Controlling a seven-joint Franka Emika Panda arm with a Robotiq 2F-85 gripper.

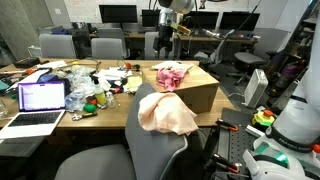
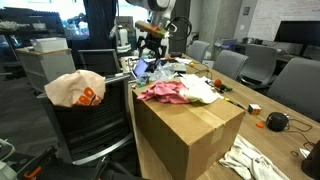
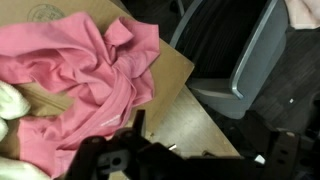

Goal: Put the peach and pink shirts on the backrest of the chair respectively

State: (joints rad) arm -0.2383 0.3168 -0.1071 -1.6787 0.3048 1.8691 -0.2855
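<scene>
The peach shirt [image 1: 166, 113] hangs over the backrest of the dark chair [image 1: 150, 150] next to the box; both exterior views show it [image 2: 74, 90]. The pink shirt [image 1: 171, 75] lies crumpled on top of the cardboard box [image 1: 200, 95], and it also shows in an exterior view [image 2: 163, 92] and in the wrist view [image 3: 75, 75]. My gripper [image 1: 165, 45] hangs well above the box and behind it, also seen in an exterior view [image 2: 152, 45]. In the wrist view my gripper [image 3: 195, 150] looks open and holds nothing.
A white cloth [image 2: 201, 90] lies beside the pink shirt on the box. The long table [image 1: 60, 105] holds a laptop [image 1: 40, 100] and clutter. Grey office chairs [image 1: 107, 47] stand around it. Another cloth [image 2: 250, 160] lies on the table by the box.
</scene>
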